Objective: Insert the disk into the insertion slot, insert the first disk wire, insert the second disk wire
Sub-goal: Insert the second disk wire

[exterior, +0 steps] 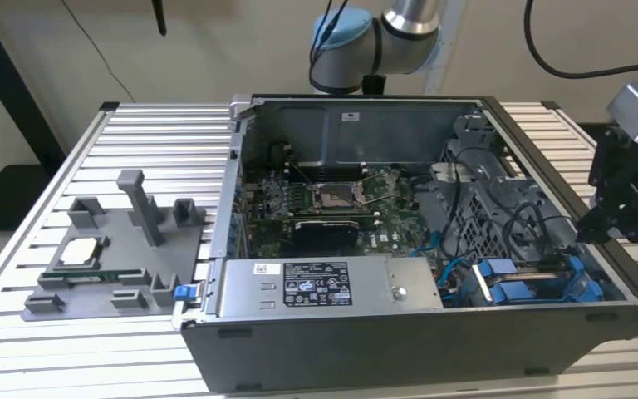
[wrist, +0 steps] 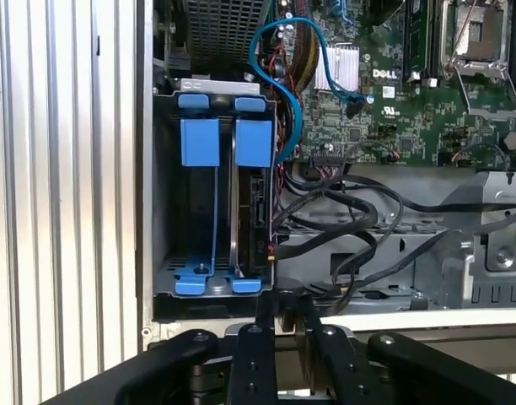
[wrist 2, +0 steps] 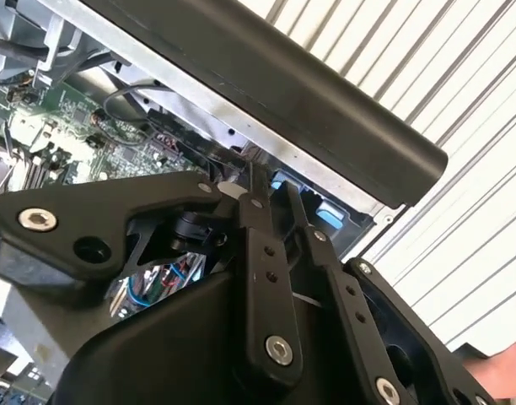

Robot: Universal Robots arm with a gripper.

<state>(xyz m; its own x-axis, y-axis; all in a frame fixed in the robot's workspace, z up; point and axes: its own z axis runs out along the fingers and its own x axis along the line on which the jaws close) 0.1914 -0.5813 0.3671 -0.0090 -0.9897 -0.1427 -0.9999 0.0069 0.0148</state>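
Black-linked and nearest of all, the gripper [wrist: 287, 297] hangs at the rim of the open computer case [exterior: 408, 349], just beside the drive cage. Whether it is open or closed, or has hold of anything, I cannot tell. The disk [wrist: 254, 142], in its blue carrier, sits inside the insertion slot [wrist: 165, 219]. Black cables [wrist: 351, 219] and a blue cable [wrist: 279, 51] run just beside it towards the motherboard [wrist: 393, 110].

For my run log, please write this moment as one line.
tool at case wall beside insertion slot | disk inside it | black wires alongside
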